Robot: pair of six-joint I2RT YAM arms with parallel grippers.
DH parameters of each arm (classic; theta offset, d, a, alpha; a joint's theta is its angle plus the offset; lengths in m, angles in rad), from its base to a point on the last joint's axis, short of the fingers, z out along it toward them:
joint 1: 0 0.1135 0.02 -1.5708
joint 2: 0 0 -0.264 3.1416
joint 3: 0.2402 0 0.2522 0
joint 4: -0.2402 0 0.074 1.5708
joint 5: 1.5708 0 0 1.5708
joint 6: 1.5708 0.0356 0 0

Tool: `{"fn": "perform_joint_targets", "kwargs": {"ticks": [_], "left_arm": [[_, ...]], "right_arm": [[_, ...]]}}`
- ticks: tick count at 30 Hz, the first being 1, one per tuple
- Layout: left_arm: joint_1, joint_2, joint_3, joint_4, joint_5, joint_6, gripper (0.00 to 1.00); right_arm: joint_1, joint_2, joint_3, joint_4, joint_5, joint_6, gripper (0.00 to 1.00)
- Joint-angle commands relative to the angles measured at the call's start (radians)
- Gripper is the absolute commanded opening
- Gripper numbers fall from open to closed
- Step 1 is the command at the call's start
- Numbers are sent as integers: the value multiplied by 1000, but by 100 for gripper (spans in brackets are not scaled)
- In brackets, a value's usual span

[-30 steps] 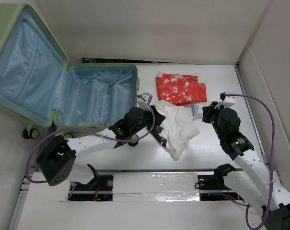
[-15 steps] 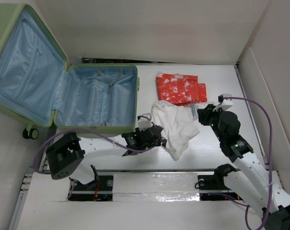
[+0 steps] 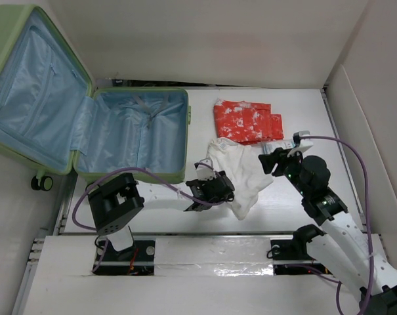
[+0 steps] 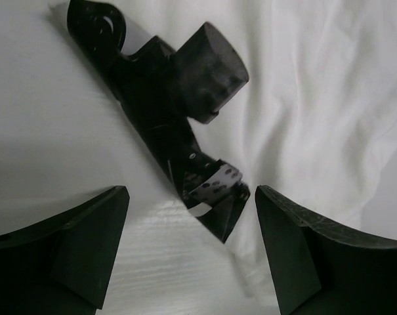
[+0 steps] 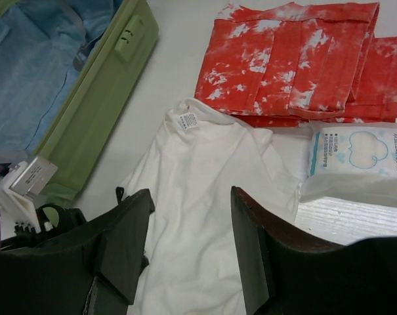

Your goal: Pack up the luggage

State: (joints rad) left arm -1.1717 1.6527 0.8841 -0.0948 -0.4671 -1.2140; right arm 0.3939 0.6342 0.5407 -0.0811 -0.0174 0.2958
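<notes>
The luggage (image 3: pixel 86 125) lies open at the far left, pale green shell and light blue lining; its green edge (image 5: pixel 96 92) shows in the right wrist view. A crumpled white shirt (image 3: pixel 241 174) lies on the table to its right. My left gripper (image 3: pixel 212 189) hovers low at the shirt's left edge, open (image 4: pixel 191 197), over a long black object (image 4: pixel 165 111) lying on table and shirt. My right gripper (image 3: pixel 271 161) is open (image 5: pixel 191 193) above the shirt (image 5: pixel 198 197), holding nothing.
A folded red-and-white cloth (image 3: pixel 247 121) lies beyond the shirt, also seen in the right wrist view (image 5: pixel 290 59). A white tissue pack (image 5: pixel 352 157) sits right of the shirt by my right gripper. A wall panel (image 3: pixel 375 131) rises on the right.
Both grippers have gone from shut to open. The left gripper moved nearer along the shirt's left edge, and its arm folded in. The right gripper shifted slightly left.
</notes>
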Motion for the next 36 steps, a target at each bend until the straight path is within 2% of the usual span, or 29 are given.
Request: {"fn": "perform_joint_targets", "kwargs": {"ticks": [1, 4, 8, 13, 16, 17, 19, 20, 25, 32, 36], "left_arm": [[1, 54, 41, -25, -73, -70, 77], [23, 90, 64, -43, -114, -78, 75], [75, 130, 56, 0, -68, -68, 73], [96, 171, 101, 7, -97, -21, 69], [96, 194, 122, 24, -120, 25, 62], [96, 197, 118, 44, -122, 45, 47], [96, 193, 92, 114, -133, 100, 37], [105, 188, 85, 127, -136, 111, 26], [115, 124, 59, 210, -162, 221, 0], [115, 22, 160, 248, -180, 471, 0], [136, -37, 243, 267, -134, 619, 0]], "right_arm": [[13, -30, -1, 38, -32, -24, 57], [22, -50, -4, 40, -38, -27, 56], [22, -50, -2, 44, -50, -27, 55], [22, -51, 4, 40, -90, -32, 54], [42, -71, 37, 15, -107, -40, 53], [54, -80, 44, 14, -107, -38, 53], [65, -91, 54, 21, -108, -38, 53], [65, -99, 57, 26, -107, -38, 52], [76, -88, 85, 26, -124, -38, 51], [85, -110, 97, 21, -93, -40, 51], [85, -134, 108, 15, -66, -43, 51]]}}
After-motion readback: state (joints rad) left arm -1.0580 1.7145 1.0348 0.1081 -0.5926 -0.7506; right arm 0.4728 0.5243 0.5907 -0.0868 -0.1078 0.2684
